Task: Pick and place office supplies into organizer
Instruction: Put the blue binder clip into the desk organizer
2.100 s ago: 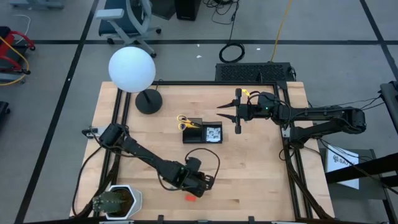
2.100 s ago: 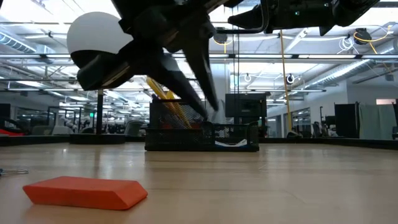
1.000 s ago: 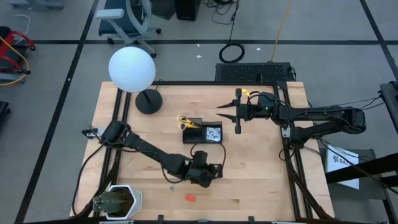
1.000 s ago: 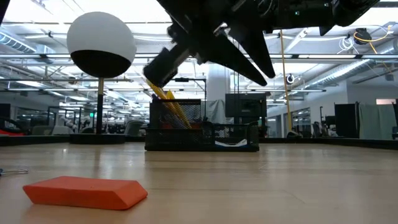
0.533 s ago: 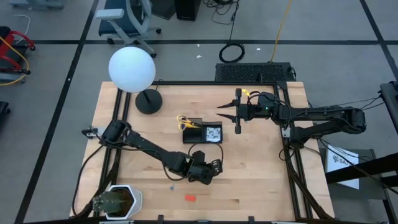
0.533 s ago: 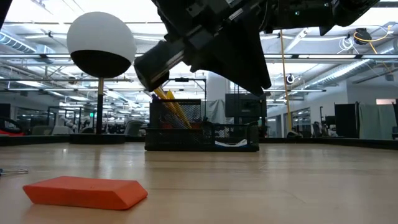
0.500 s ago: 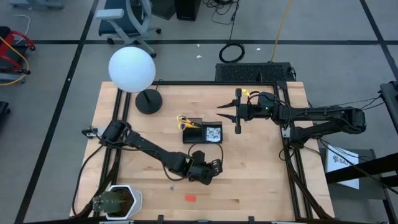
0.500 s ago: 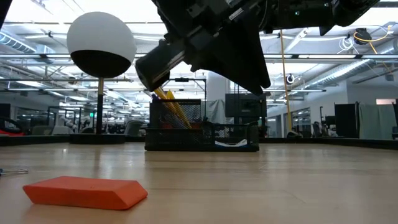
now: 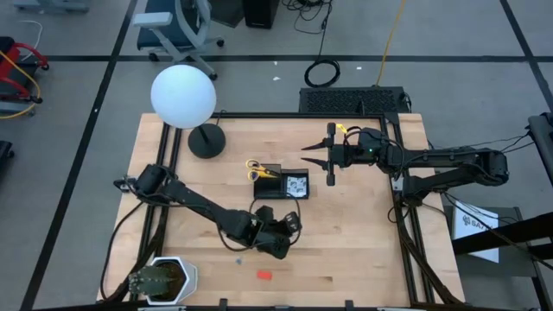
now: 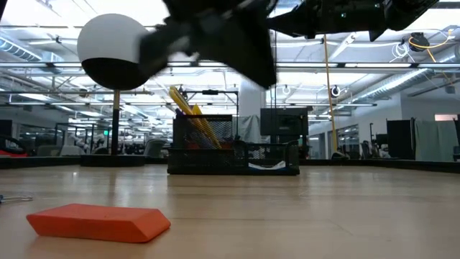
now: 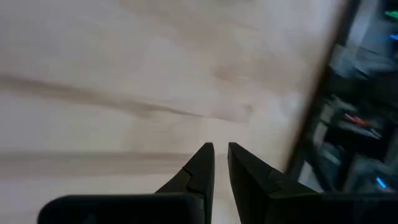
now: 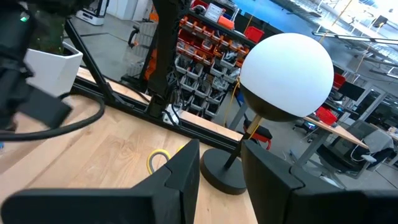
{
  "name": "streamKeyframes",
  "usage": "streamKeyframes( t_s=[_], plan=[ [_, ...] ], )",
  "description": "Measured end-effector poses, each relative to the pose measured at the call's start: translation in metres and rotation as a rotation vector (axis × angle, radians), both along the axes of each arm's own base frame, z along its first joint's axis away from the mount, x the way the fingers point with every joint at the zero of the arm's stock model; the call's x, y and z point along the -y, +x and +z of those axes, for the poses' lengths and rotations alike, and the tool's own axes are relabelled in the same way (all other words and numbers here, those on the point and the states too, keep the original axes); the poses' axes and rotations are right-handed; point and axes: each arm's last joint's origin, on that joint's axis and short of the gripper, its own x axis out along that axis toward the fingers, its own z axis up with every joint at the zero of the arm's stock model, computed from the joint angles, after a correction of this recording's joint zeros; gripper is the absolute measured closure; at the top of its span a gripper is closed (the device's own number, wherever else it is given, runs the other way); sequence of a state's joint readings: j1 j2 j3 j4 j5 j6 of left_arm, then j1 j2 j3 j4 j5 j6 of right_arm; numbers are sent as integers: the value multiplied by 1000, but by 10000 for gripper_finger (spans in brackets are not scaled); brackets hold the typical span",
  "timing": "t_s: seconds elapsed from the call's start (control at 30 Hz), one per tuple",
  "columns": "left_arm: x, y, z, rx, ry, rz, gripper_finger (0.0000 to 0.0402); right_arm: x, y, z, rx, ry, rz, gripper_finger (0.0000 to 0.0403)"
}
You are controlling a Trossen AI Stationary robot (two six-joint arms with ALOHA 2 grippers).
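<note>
Near the middle of the tabletop (image 9: 363, 250), the black organizer (image 9: 282, 184) is sitting with the yellow-handled scissors (image 9: 257, 168) poking out of its lamp-side compartment, handles leaning toward the round black lamp base (image 9: 206, 141); in the low view the same tray (image 10: 233, 147) is showing as a dark mesh box with yellow shafts (image 10: 188, 109) slanting up out of it, though whether those are the scissors or a pencil cannot be told. Well apart from it, close to the front edge, the small red eraser (image 9: 265, 275) is lying flat on the bare wood, and in the low view it (image 10: 98, 221) is resting in the foreground as an orange-red slab. Between the eraser and the organizer, the left gripper (image 9: 289, 225) is hanging above the wood, its arm reaching in from the left rear; its wrist view is showing the two dark fingers (image 11: 198, 168) nearly together with only a thin slit between them and nothing held in the jaws (image 11: 221, 163). Farther back and to the right of the organizer, the right gripper (image 9: 318, 158) is hovering clear of the tabletop, pointing toward the lamp; its wrist view is showing the jaws parted by a moderate gap and empty (image 12: 222, 163), with the white lamp globe (image 12: 286, 73) beyond them.
</note>
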State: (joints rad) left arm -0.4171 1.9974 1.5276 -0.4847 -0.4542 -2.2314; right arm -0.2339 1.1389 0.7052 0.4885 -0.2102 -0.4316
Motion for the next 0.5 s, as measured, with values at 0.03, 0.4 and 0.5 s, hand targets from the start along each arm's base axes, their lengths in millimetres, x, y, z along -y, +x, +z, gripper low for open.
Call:
streamKeyframes(
  t_s=[0.03,0.4,0.5],
  plan=[
    [-1,-4,1,-31,-26,19,350,0,0,0,0,0,0,293],
    [-16,-16,12,-84,18,108,350,0,0,0,0,0,0,294],
    [-15,-16,11,-131,24,3,350,0,0,0,0,0,0,293]
  ],
)
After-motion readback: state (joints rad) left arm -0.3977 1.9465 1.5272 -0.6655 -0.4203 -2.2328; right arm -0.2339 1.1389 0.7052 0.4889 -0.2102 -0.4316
